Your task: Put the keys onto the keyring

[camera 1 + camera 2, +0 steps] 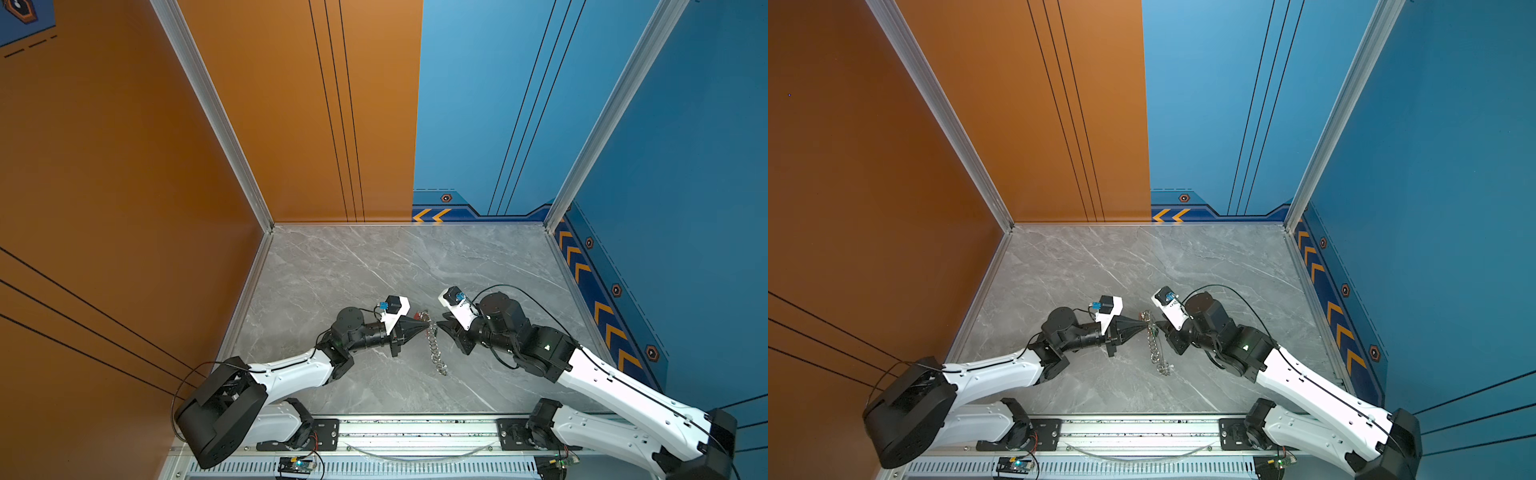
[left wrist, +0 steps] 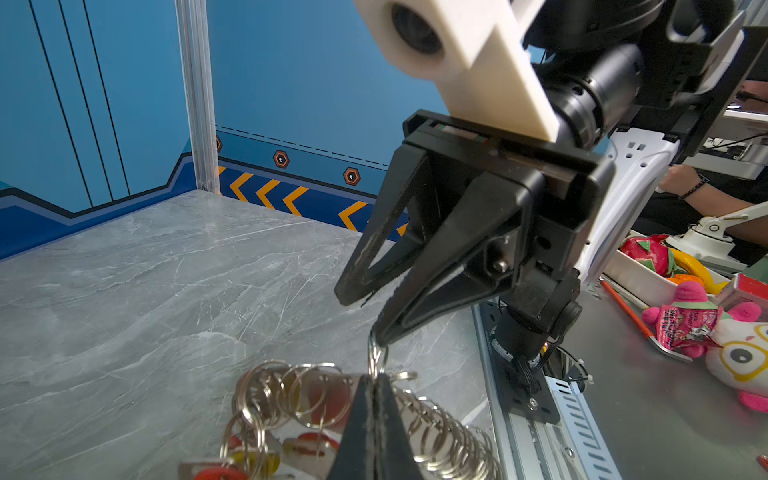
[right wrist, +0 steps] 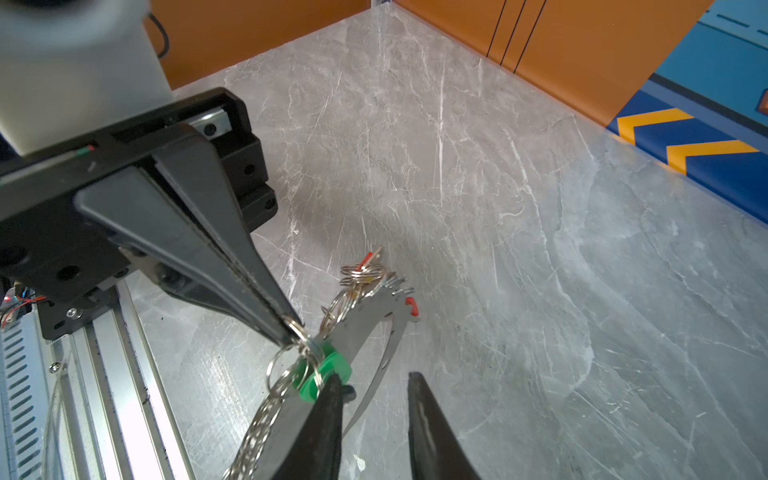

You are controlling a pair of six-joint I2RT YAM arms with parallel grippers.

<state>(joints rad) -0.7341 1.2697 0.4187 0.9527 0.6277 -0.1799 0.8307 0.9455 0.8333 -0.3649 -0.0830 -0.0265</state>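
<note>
The keyring [image 1: 437,353], a long flat strap edged with small silver wire rings, hangs from the left gripper above the grey marble table [image 1: 332,270], its long axis running near to far. The left gripper [image 3: 291,332] is clamped on one ring near the far end. The right gripper [image 3: 374,378] is slightly parted, with one finger against a green-tagged key [image 3: 328,368]. The red-tagged keys [image 2: 328,399] are a blurred cluster.

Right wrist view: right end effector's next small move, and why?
Likely nudge the right end effector sideways until the silver key with the green plastic tag sits between its fingers. They stand apart with the tag outside the gap, at one fingertip, while the shut left end effector pinches the chain-like silver wire keyring.
</note>
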